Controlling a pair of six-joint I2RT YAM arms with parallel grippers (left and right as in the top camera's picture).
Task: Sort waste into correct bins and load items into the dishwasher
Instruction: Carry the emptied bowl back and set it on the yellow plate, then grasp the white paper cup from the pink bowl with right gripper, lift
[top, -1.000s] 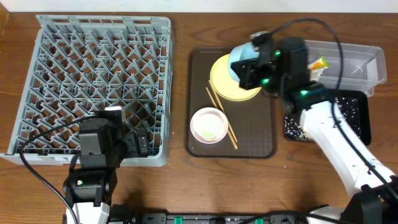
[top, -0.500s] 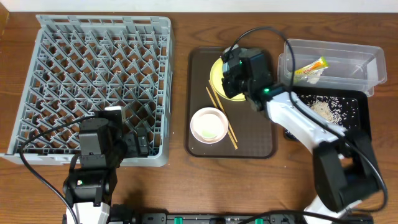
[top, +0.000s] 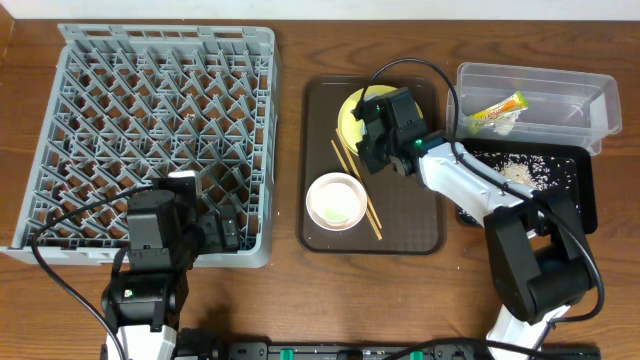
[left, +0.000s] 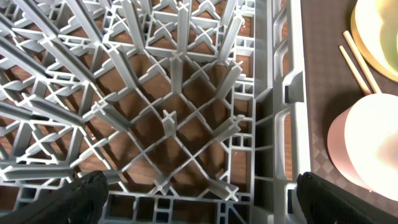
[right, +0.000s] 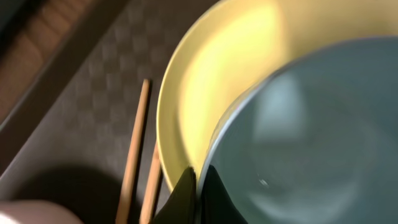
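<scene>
- Currently the right pincer (right: 195, 186) is pressed together on the rim of the light blue bowl (right: 311, 143), one finger on each side of the wall, as the wrist view shows it.
- Bowl sits over the yellow plate (right: 217, 81) on the brown serving tray (top: 420, 235). I cannot tell whether it rests on the plate or hangs just clear of it.
- Left pincer (left: 199, 202) is spread and holds nothing, low over the near right corner of the dish rack (top: 150, 120).
- Waste looks sorted: wrapper (top: 497, 108) in the clear tub (top: 590, 95), rice scraps (top: 520, 172) in the black tray (top: 585, 195).
- Judgement: the step in hand is setting the bowl down on the yellow plate.
- To do it well: lower the bowl gently onto the plate before letting go.
- Chopsticks (right: 134, 162) lie just beside the plate edge, with the pinkish-white bowl (top: 336, 200) near them; keep clear of both.
- A rim-only pinch is a thin hold, so keep the wrist steady and the bowl from swinging.
- At the plate, let go of the bowl only once it is supported.
</scene>
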